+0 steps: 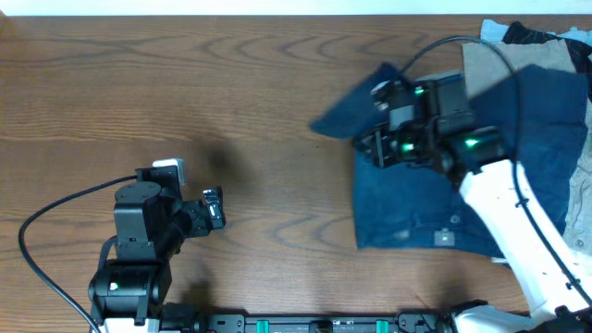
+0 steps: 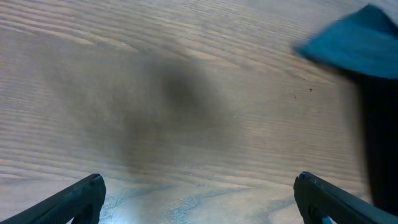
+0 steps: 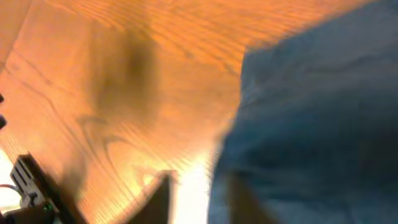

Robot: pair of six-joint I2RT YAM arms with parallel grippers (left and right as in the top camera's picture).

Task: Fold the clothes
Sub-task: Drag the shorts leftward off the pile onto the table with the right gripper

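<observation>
Right gripper (image 1: 366, 146) hangs over creased navy denim shorts (image 1: 407, 215) on woodgrain table (image 1: 231, 92).

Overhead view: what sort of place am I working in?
Probably a robot test bench, not a home: bare wood-grain table, dark navy blue denim-like shorts on it, white-cased right arm with trailing black cable.

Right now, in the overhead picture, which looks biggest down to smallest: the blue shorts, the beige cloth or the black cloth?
1. navy shorts
2. beige garment
3. black garment
The beige and black ones are partly covered or cut off, so this ranks visible parts only.
</observation>
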